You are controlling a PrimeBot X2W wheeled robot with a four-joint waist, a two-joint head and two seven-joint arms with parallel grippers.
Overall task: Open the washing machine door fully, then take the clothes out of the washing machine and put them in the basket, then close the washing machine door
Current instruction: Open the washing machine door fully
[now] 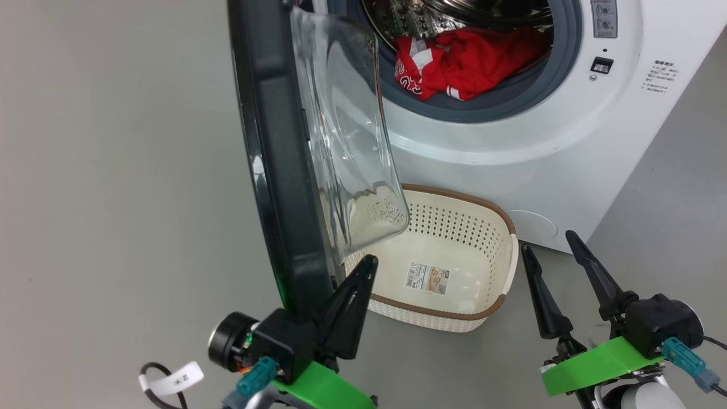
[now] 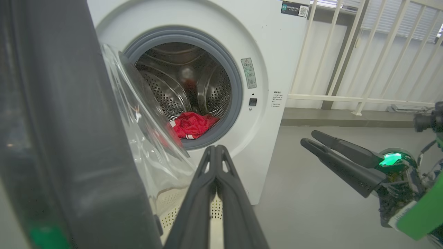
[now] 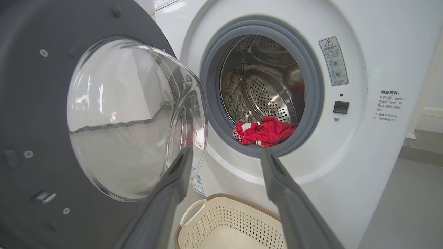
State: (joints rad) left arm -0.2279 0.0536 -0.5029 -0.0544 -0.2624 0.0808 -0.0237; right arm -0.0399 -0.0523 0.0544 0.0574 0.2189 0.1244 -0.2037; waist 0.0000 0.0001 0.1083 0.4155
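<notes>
Clothes (image 1: 471, 59) lie in the washing machine (image 1: 483, 142) mouth, ahead of the nearer right gripper (image 1: 547, 241), spread wide and empty; the left gripper (image 1: 368, 264), closed on nothing, sits beside the washing machine door (image 1: 278, 170).

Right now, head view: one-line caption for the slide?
Door open, red clothes in the washing machine, basket below; left gripper shut beside the door, right gripper open.
</notes>
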